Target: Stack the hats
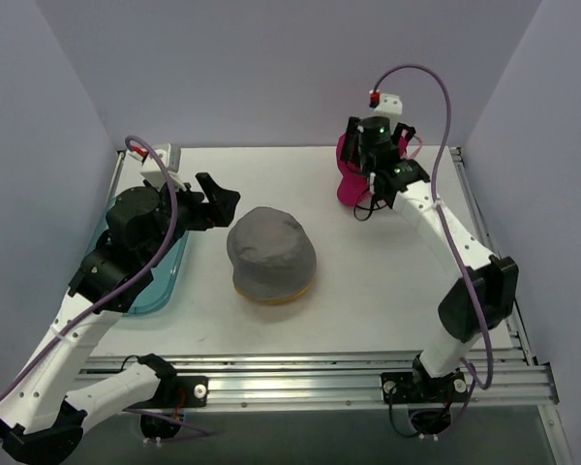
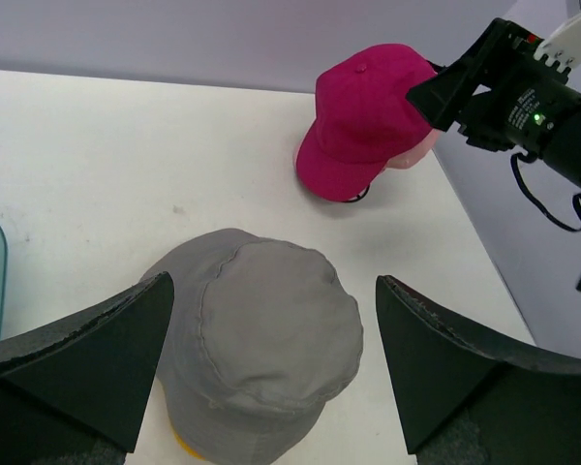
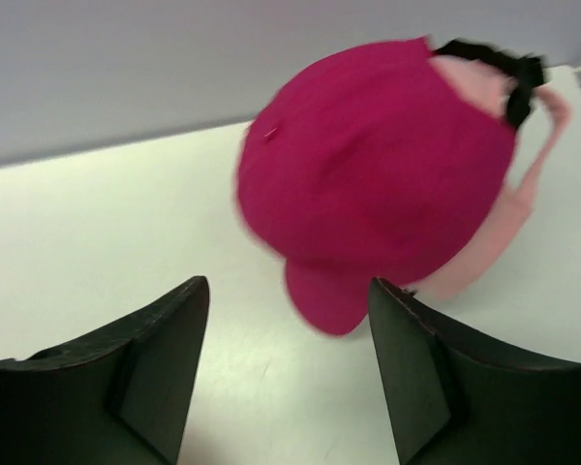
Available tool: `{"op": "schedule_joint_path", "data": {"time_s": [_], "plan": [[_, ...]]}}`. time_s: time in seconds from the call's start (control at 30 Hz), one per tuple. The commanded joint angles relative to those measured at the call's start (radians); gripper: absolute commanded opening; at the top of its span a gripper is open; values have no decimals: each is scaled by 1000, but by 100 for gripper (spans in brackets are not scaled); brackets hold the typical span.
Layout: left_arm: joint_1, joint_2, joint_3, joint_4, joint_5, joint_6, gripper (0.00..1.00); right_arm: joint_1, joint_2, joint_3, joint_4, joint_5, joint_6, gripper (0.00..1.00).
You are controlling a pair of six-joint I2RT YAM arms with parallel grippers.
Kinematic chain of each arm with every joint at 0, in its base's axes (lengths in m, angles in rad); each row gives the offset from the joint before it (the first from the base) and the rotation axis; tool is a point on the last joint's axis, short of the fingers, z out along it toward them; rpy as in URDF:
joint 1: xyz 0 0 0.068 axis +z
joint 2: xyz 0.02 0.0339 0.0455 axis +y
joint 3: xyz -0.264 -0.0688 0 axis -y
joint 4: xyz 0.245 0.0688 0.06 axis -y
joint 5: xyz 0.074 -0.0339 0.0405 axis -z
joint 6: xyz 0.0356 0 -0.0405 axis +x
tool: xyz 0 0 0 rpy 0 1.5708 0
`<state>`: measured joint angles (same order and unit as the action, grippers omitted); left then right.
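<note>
The grey bucket hat (image 1: 271, 252) sits mid-table on top of the yellow bucket hat (image 1: 261, 296), of which only a rim edge shows. My left gripper (image 1: 218, 201) is open and empty, hovering just left of and above the grey hat (image 2: 261, 329). The magenta baseball cap (image 1: 349, 179) lies at the far right on top of the light pink cap (image 3: 484, 252), its brim toward the near side. My right gripper (image 1: 376, 145) is open and empty above this pair. The magenta cap (image 3: 368, 165) lies just beyond its fingertips.
A translucent teal tray (image 1: 165, 281) lies at the left table edge under my left arm. Walls close the left, far and right sides. A metal rail (image 1: 320, 373) runs along the near edge.
</note>
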<state>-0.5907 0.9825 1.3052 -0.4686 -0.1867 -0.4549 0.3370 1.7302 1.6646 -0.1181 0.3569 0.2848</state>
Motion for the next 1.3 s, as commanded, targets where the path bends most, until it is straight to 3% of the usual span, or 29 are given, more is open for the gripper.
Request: {"op": "schedule_joint_path", "data": {"time_s": [0.0,0.1,0.2,0.37,0.57,0.7,0.83,0.9,1.07,1.27], "plan": [[-6,-65,13,-54,32,-8,94,124,-168,-126,66,36,8,64],[-6,-122,-3,-100,17,-2,94,195,-225,-173,31,114,5,67],[-4,-157,-17,-148,24,7,94,237,-306,-262,31,53,23,68],[-3,-197,-93,-82,108,35,94,370,-466,-452,75,-30,48,86],[32,-67,-6,-155,105,28,94,514,-630,-690,130,-55,148,86],[95,4,19,-142,157,31,94,579,-699,-877,322,-203,177,89],[364,79,31,-156,366,2,94,706,-652,-859,286,-106,165,92],[425,90,6,-147,452,-7,94,772,-621,-835,227,-13,159,93],[457,58,-125,-78,451,-16,94,833,-540,-812,221,48,149,94],[457,-21,-201,-8,424,-62,94,876,-436,-760,164,238,188,94]]}}
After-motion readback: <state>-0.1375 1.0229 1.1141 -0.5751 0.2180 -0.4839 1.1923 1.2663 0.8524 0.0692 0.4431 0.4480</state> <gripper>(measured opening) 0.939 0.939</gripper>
